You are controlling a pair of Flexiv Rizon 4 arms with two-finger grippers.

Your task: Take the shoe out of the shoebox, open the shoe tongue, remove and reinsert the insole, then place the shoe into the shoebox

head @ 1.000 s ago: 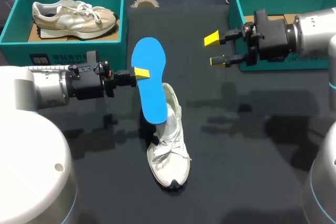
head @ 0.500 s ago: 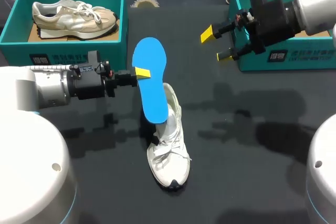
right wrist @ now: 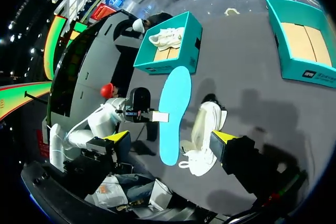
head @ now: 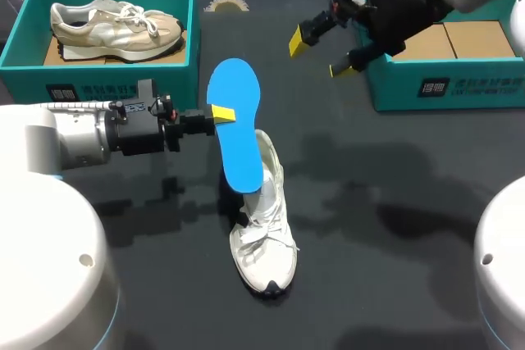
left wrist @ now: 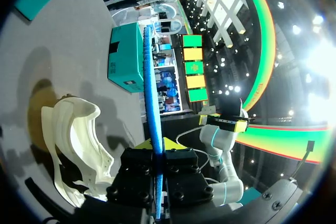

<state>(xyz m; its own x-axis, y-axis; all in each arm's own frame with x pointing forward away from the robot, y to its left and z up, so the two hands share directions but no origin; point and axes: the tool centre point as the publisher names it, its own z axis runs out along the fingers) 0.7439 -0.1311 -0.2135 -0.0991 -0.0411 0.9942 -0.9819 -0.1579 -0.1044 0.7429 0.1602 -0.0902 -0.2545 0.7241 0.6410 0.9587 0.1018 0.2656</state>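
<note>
**Operator:** Which step is in hand now?

**Helper:** You are at the insole step, I think. The white shoe point(head: 264, 235) lies on the table, out of any box, with its toe nearest to you. Just behind its heel, your left gripper point(head: 221, 114) pinches the blue insole point(head: 234, 133) by its flat faces and holds it roughly level over the shoe's opening. I cannot tell whether its near end touches the shoe.

**Operator:** And the next move?

**Helper:** You probably need to feed the insole back in, toe end first. The shoe is light and may slide, so you may want your right gripper point(head: 324, 53) to steady it. That gripper hangs in the air, far behind the shoe and to its right, jaws spread and empty.

**Operator:** What do you count?

**Helper:** One insole. Two shoes: the white one and a beige shoe point(head: 115, 26). Two shoeboxes: the empty right shoebox point(head: 447, 88) far right of the white shoe, and the left shoebox point(head: 98, 78), far left of it, holding the beige one.
</note>
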